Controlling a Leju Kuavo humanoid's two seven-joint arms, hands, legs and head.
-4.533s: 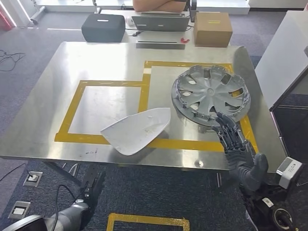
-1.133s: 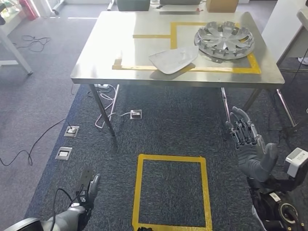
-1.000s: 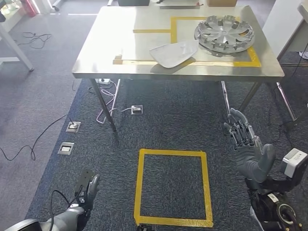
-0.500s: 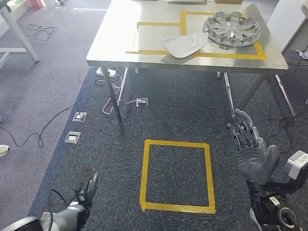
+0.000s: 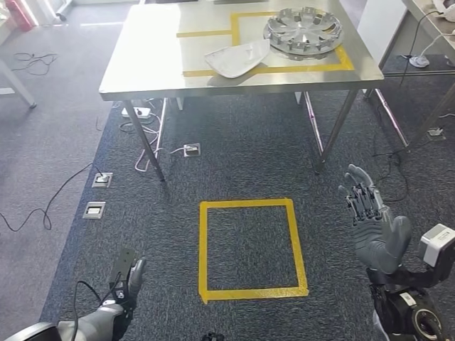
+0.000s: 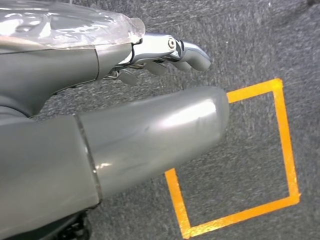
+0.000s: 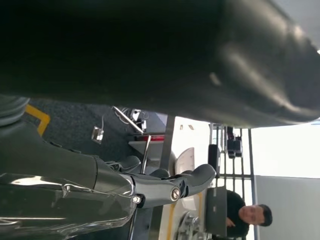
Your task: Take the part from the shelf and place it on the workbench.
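A silver wheel cover lies on the steel workbench at the far side, inside yellow tape lines. Beside it lies a white curved panel. My right hand is raised low on the right, palm up, fingers spread, holding nothing. My left hand hangs low on the left, over the carpet, with nothing in it. In the left wrist view the left hand's fingers lie straight and apart from the thumb. In the right wrist view the right hand's fingers are extended and bare.
A yellow tape square marks the carpet in front of me. Floor sockets and cables lie on the left. The workbench's legs stand ahead. A person sits in the distance in the right wrist view.
The whole view has shifted: the camera has moved back from the workbench and turned. The right hand, earlier at the wheel cover's edge, is now far from it; both hands stay empty.
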